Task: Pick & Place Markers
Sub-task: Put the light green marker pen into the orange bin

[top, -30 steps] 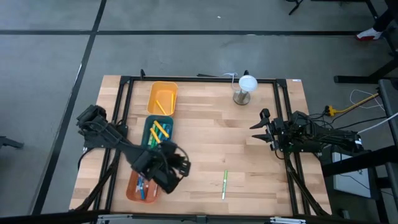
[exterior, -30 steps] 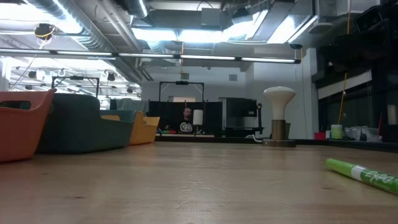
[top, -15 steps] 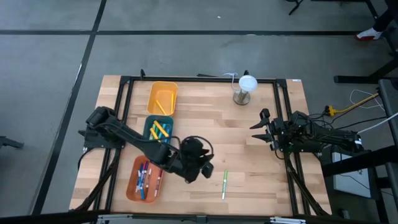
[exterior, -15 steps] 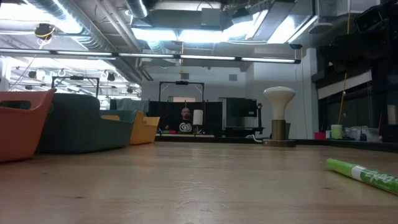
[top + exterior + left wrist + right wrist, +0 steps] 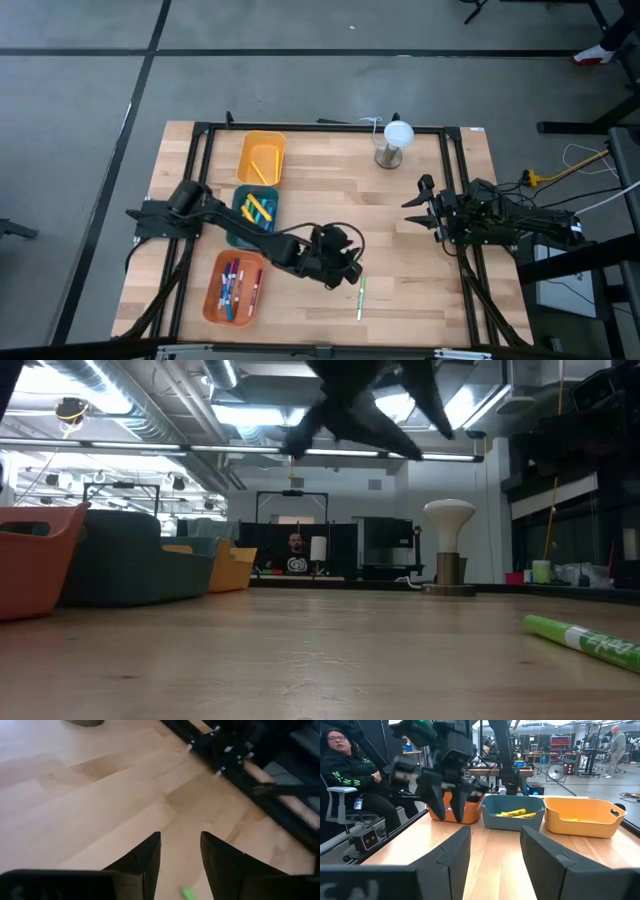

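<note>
Left tool [image 5: 349, 272] open, right tool [image 5: 418, 203] open

floor: grey concrete floor [image 5: 80, 60] with dark lines | ceiling: exposed ducts, long strip lights [image 5: 330, 455] | far side: glass partitions

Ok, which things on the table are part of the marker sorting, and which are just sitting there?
Job:
green marker loose on the wood
orange tray, teal tray, yellow tray, each holding markers
left gripper, open, beside the green marker

Lying about:
white lamp
right gripper, waiting at the right edge
</note>
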`<move>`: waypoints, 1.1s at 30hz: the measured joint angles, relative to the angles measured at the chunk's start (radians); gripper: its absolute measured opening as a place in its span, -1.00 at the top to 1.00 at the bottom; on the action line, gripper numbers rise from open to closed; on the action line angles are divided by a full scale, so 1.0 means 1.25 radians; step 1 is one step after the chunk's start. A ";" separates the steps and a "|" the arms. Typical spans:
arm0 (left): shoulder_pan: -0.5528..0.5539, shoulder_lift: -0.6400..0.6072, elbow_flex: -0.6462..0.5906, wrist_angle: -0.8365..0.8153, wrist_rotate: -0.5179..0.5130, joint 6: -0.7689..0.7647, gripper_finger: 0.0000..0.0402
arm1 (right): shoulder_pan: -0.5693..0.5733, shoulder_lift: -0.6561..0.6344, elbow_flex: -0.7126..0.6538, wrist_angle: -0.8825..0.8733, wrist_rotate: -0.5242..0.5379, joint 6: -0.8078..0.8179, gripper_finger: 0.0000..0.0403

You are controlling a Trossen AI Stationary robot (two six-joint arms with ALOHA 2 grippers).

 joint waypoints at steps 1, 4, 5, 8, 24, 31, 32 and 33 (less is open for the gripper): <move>0.003 0.010 -0.001 0.016 0.002 0.024 0.33 | 0.000 0.000 0.000 0.000 0.000 0.000 0.16; 0.008 0.039 0.000 0.110 0.051 0.123 0.33 | 0.000 0.000 0.000 0.000 0.000 0.000 0.16; 0.008 0.048 0.000 0.149 0.068 0.155 0.33 | 0.000 0.000 0.000 0.000 0.000 0.000 0.16; 0.007 0.055 0.000 0.190 0.085 0.220 0.33 | 0.000 0.000 0.000 0.000 0.000 0.000 0.16; -0.020 0.060 0.000 0.266 0.111 0.288 0.34 | 0.000 0.000 0.000 0.000 0.000 0.000 0.16; -0.028 0.108 0.000 0.387 0.120 0.317 0.36 | 0.000 0.000 0.000 0.000 0.000 0.000 0.16; -0.028 0.114 0.001 0.386 0.122 0.307 0.38 | 0.000 0.000 0.000 0.000 0.000 0.000 0.16; -0.028 0.118 0.005 0.378 0.126 0.297 0.40 | 0.000 0.000 0.000 0.000 0.000 0.000 0.16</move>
